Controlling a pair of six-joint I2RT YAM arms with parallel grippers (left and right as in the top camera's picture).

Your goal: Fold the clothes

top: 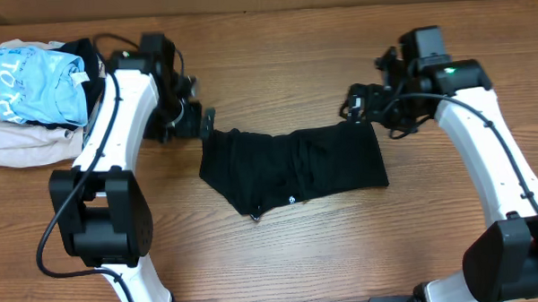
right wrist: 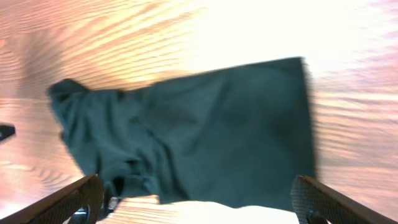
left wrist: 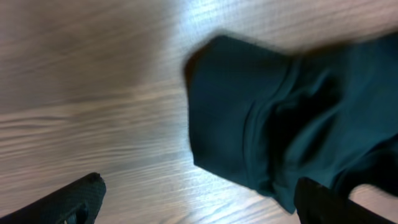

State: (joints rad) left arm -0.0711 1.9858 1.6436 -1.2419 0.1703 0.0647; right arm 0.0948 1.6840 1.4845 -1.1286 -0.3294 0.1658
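T-shirt (top: 292, 168) between left gripper (top: 204, 123), right gripper (top: 356, 104)

The T-shirt (top: 292, 168) lies on the table (top: 282, 258) between left tool (top: 205, 123) and right tool (top: 353, 103).

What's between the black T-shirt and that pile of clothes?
Overhead view: the robot's left arm and open left tool, above bare wooden table.

The light blue shirt (top: 35, 89) at the pile's top carries large white and pink lettering (top: 10, 68), of which only "TO" is legible. The black T-shirt (top: 292, 164) shows a small white mark (top: 291, 201) near its lower edge, too small to read.
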